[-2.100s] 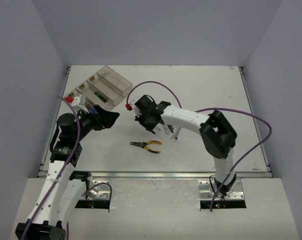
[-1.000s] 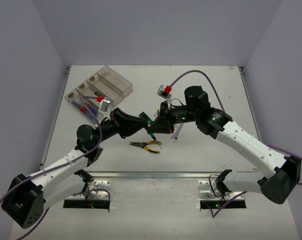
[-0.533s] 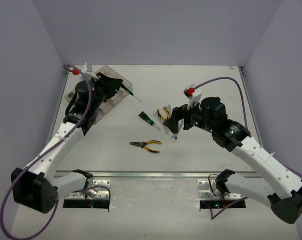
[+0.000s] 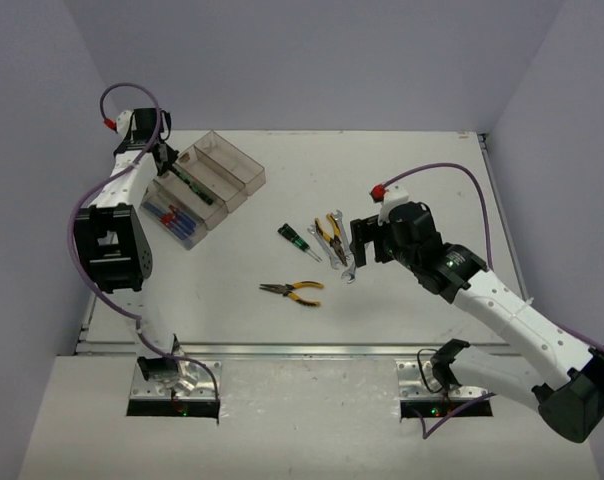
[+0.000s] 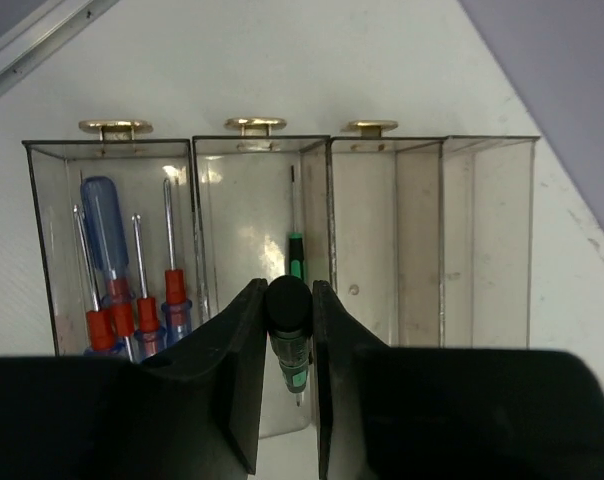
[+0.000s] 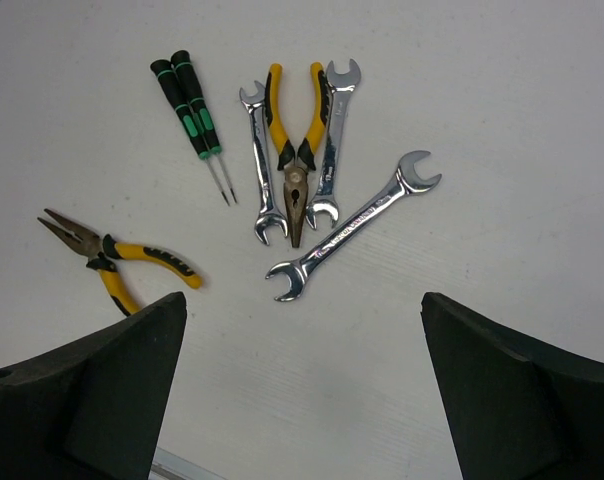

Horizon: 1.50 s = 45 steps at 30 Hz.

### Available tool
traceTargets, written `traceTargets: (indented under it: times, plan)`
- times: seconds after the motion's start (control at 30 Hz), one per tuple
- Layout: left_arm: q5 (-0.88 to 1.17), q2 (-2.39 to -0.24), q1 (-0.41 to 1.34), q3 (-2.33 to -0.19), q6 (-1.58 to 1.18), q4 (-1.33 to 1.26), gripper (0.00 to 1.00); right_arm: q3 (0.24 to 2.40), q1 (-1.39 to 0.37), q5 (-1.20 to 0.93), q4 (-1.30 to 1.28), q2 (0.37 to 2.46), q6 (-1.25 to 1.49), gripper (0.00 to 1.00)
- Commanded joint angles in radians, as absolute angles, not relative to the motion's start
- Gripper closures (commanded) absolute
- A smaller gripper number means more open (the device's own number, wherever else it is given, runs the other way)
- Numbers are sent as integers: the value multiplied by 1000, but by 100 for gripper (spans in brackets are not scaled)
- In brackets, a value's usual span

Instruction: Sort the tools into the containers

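A green-black screwdriver is sitting pinched in the left tool, at the end of the containers, by the bin next to the red and blue screwdrivers, at ten o'clock on the surface. At their four o'clock, the right tool is hovering spread wide over wrenches and yellow pliers

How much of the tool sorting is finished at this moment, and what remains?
Done: red and blue handled screwdrivers lie in the end bin of the clear plastic bins, and one green-black screwdriver lies in the next. In hand: the left gripper holds another green-black screwdriver, lined up with that bin. Left: two green-black screwdrivers, two yellow-black pliers and three silver wrenches lie on the table under the open right gripper.
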<state>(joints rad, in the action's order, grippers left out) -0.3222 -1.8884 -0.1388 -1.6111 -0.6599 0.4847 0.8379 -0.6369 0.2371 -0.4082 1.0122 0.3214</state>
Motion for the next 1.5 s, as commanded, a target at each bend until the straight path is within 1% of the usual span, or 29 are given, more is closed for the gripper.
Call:
traceTargets:
  times: [0.0,0.03,0.07,0.1,0.17,0.27,0.3,0.37,0.4,0.47,0.53,0.6,0.63,0.73,0.77,0.8,0.87,0.93,1.03,1.13,1.47]
  plan:
    - [-331,-1979,-146,-1709,-608,546,100,833,-634,249,-374,988,314,1]
    - [-325,-1994,-146,-1720,-608,554,94,831,-635,240,-372,991,314,1]
    - [-313,-2000,-146,-1721,-610,556,74,830,-635,232,-369,998,312,1]
    - [-300,-1998,-146,-1715,-612,552,57,831,-635,225,-368,1006,310,1]
    - [-272,-1982,-146,-1698,-618,539,30,834,-634,210,-367,1026,306,1]
    - [-257,-1922,-149,-1697,-631,556,6,834,-635,151,-352,1075,297,1]
    - [-249,-1901,-152,-1699,-632,563,0,835,-635,125,-346,1093,294,1]
    - [-196,-1838,-162,-1710,-629,592,0,857,-635,43,-346,1157,283,2]
    - [-170,-1805,-165,-1703,-633,615,0,890,-634,-12,-361,1187,281,6]
    - [-80,-1686,-167,-1621,-625,599,0,932,-636,-66,-377,1275,272,12]
    - [17,-1534,-166,-1476,-612,548,0,968,-638,-84,-375,1357,274,19]
    - [167,-1296,-163,-1243,-582,410,0,1036,-644,-84,-368,1478,270,36]
    - [202,-1200,-157,-1165,-556,385,0,1071,-646,-78,-367,1534,261,40]
    - [241,-971,-140,-1027,-490,390,0,1198,-658,-41,-375,1671,233,55]
    - [253,-929,-138,-981,-468,391,0,1251,-661,-31,-389,1731,225,60]
    - [265,-883,-136,-970,-447,393,0,1268,-663,-16,-395,1749,214,60]
    - [272,-775,-135,-872,-406,407,0,1424,-675,34,-447,1906,190,66]
    - [258,-697,-128,-815,-383,408,0,1507,-676,78,-464,1983,171,66]
    - [208,-648,-110,-738,-367,398,0,1599,-677,115,-488,2048,154,67]
    - [213,-634,-79,-732,-365,397,0,1682,-676,99,-527,2120,141,69]
    - [232,-604,-60,-718,-370,387,0,1760,-677,27,-565,2237,140,70]
